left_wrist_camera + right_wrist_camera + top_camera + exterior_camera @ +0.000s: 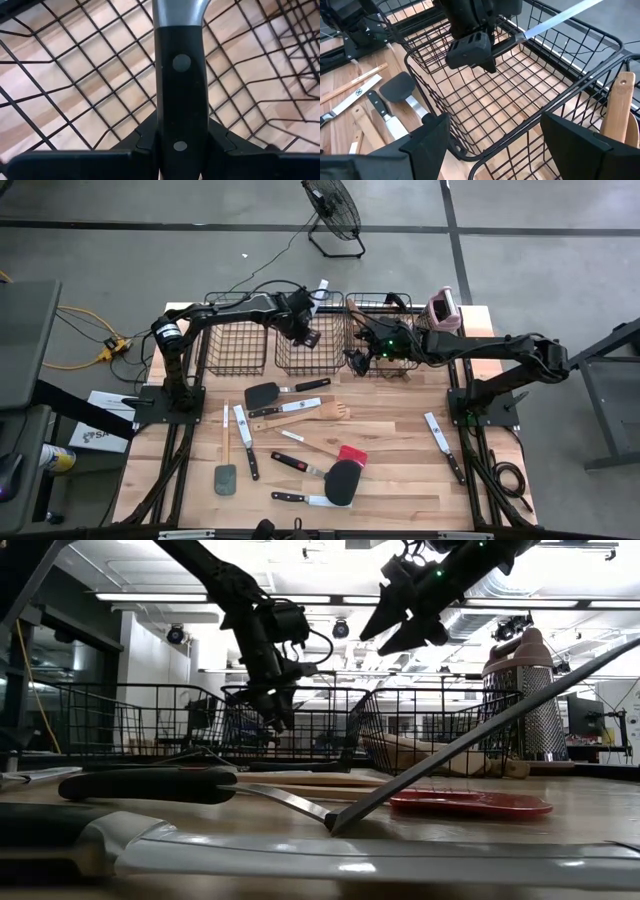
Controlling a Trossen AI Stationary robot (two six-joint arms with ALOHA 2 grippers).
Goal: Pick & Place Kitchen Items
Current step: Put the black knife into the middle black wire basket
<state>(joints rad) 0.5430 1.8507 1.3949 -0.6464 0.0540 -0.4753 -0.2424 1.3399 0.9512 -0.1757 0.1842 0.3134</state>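
My left gripper [303, 330] hangs over the middle wire basket [312, 372], shut on a black-handled steel knife [555, 22]. The knife's blade [322, 286] juts toward the table's far edge, past the basket's rim. My right gripper [355, 362] stands open with nothing between its fingers, in the air above the left part of the right basket [385, 300]. In the low view it [395, 625] is higher than the left gripper [275, 690]. Other kitchen items lie flat on the table nearer the front. My left gripper pinches the knife's black riveted handle [180, 115] between its two fingers [142, 142], one on each narrow edge. It comes from above, slanting steeply down. The knife is lifted clear over the basket's floor, and its blade [555, 22] rises toward the far side.
A left basket [235, 340] stands empty-looking; the right one holds a wooden utensil [620, 100]. A pink-and-white grater [443, 308] stands far right. On the table lie black spatulas [262, 393] [342, 480], a red one [352, 452], a grey one [225, 478], and knives [243, 425] [437, 432].
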